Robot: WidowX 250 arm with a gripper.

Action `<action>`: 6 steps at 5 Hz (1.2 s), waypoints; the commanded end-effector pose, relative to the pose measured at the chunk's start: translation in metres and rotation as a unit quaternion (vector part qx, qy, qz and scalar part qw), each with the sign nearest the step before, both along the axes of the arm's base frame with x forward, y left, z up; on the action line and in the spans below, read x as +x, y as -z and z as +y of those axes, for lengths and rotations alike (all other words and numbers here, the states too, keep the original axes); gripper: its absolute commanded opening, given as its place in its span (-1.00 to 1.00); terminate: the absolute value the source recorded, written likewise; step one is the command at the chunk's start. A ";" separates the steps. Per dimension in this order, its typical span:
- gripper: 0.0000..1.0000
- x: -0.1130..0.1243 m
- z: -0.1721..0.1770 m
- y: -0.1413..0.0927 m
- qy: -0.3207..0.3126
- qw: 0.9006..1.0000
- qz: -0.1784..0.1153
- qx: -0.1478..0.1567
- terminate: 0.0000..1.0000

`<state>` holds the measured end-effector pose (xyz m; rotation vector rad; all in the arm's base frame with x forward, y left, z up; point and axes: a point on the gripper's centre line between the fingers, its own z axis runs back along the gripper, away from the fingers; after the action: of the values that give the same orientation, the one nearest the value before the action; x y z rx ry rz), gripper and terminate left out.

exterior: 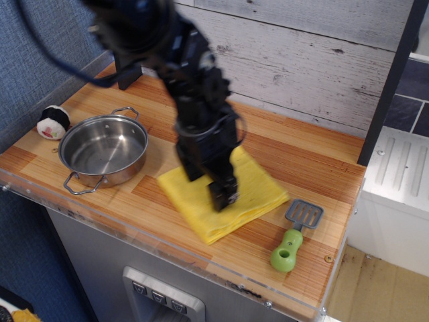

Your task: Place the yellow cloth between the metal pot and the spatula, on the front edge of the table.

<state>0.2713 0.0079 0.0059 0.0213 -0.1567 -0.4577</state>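
The yellow cloth [248,191] lies flat on the wooden table [308,154], between the metal pot [102,149] on the left and the spatula [295,235] with its lime-green handle on the right, near the clear front edge. My black gripper [208,184] stands on the middle of the cloth, fingers pointing down and pressed onto it. The picture is blurred around the arm, and whether the fingers pinch the fabric does not show.
A small black, white and pink toy [52,122] lies at the table's left edge behind the pot. A dark post [127,70] stands at the back left and another [392,80] at the right. A white plank wall runs behind.
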 end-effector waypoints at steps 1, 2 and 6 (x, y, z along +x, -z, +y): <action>1.00 -0.031 0.022 -0.011 -0.003 1.000 0.012 0.007 -1.00; 1.00 -0.024 0.020 -0.022 -0.007 1.000 0.005 -0.012 -1.00; 1.00 0.008 0.012 -0.097 -0.029 0.994 -0.066 -0.084 -1.00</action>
<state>0.2753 0.0145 0.0877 -0.1269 -0.2741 -0.3819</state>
